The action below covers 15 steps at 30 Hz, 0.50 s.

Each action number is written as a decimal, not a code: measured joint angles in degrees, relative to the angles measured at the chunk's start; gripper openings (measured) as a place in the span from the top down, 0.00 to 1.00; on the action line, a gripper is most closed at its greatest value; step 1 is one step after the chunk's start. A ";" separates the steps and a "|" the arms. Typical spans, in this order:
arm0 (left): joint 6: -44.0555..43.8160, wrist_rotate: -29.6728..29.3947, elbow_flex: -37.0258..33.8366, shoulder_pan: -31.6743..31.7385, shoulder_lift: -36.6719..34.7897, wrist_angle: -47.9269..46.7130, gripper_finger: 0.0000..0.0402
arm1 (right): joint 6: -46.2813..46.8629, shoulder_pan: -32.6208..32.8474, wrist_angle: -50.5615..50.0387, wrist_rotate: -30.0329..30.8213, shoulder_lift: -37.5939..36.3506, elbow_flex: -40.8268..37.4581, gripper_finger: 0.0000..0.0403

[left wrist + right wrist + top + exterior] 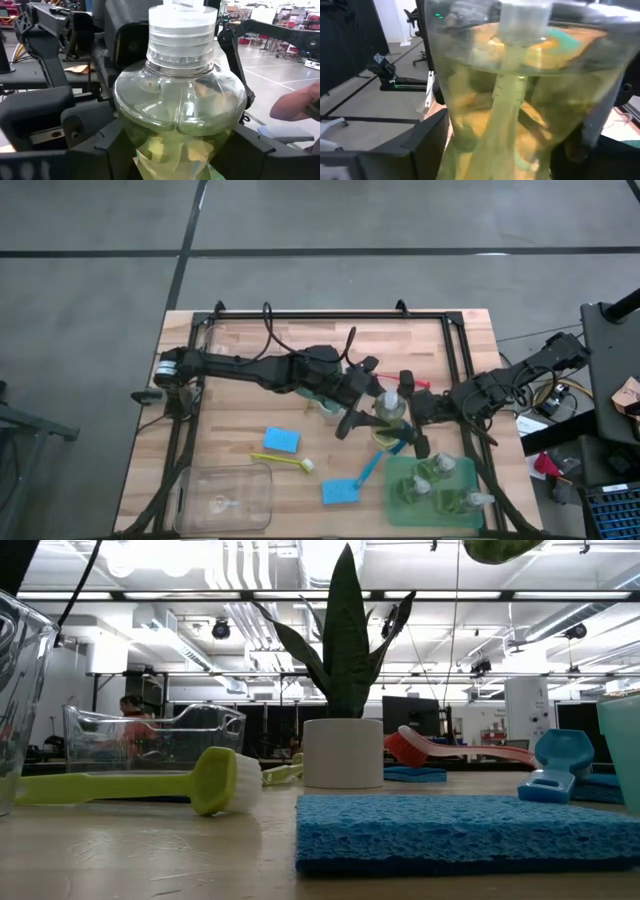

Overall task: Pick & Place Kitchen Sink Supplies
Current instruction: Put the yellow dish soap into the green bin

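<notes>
Both grippers are on one pump bottle [389, 412] mid-air. Left gripper [362, 412] clamps its belly; right gripper [412, 420] pinches the opposite side.

Four pump bottles [390, 409], three blue sponges [282, 441], four brushes [283, 463], one potted plant [343, 752], two clear bins [222, 496], one green tray [398, 476].

- Pump bottle [390, 409] mid-table, between left gripper [362, 408] and right gripper [412, 412].
- Tray [397, 498] at near right corner; clear bin [190, 502] near left.
- Sponge [282, 441] between them.
</notes>
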 joint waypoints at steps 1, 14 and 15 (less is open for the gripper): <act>0.25 -0.10 0.00 -0.03 0.00 0.07 0.37 | -0.05 0.00 0.04 -0.15 -0.19 0.00 0.35; 1.02 0.11 0.00 0.08 -4.16 -3.19 0.29 | 1.01 0.15 -7.18 -11.75 -5.93 -0.01 0.49; 1.54 0.16 0.00 0.08 -4.81 -4.20 0.29 | 1.26 0.42 -7.61 -14.73 -6.40 -0.03 0.49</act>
